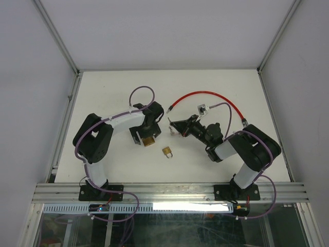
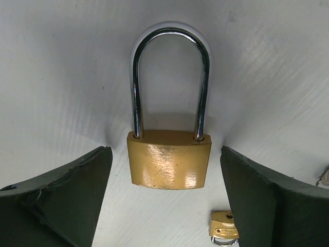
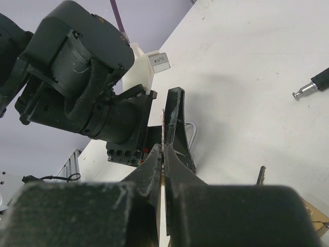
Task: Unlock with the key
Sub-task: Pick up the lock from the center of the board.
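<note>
A big brass padlock with a long steel shackle lies flat on the white table. My left gripper stands open over it, one finger on each side of the brass body, with a gap on both sides. From above, the left gripper covers most of the padlock. My right gripper hovers to the right of it, pointing at the left arm. Its jaws are shut on a thin metal key, seen edge-on.
A small brass padlock lies just in front of the big one, also in the left wrist view. A red cable with black plug ends arcs behind the right arm. A plug tip and a small dark bit lie near the right gripper.
</note>
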`<state>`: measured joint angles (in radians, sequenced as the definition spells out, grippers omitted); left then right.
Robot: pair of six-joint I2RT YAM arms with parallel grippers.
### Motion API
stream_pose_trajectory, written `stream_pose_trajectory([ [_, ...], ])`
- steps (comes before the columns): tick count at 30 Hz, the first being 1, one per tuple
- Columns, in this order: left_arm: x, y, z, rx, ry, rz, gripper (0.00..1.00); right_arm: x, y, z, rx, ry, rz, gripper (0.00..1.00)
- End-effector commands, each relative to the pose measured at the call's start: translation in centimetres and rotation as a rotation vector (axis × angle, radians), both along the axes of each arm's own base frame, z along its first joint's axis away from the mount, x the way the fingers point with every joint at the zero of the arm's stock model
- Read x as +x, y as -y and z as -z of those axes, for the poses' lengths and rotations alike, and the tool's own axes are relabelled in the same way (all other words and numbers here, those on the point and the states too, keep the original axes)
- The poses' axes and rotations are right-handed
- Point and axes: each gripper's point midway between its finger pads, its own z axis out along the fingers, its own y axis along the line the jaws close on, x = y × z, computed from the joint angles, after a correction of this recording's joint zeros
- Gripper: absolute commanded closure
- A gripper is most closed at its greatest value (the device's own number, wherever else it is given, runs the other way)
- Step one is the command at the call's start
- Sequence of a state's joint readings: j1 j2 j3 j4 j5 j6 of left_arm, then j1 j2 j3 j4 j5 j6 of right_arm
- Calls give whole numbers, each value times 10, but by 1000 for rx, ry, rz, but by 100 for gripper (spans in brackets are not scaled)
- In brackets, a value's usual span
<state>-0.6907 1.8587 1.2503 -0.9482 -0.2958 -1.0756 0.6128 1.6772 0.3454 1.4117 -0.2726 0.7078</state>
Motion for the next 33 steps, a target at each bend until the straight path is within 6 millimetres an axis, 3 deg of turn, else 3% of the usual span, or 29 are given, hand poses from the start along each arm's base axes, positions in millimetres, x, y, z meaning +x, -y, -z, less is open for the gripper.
stream_pose_trajectory([
  [1,2,8,-4,-109,16,-34,14,3,6,-24,22,84,30,100],
  [10,-7,4,7,-126,-5,-37,35,2,6,-26,22,90,30,100],
  [16,-2,3,-5,-160,48,-56,56,-1,4,-26,10,88,13,100],
  [22,12,8,-41,-308,200,-68,79,-9,-4,-28,-6,64,-47,100],
  [33,43,-1,-135,-543,529,-58,92,-39,-49,-25,-38,-10,-184,100],
])
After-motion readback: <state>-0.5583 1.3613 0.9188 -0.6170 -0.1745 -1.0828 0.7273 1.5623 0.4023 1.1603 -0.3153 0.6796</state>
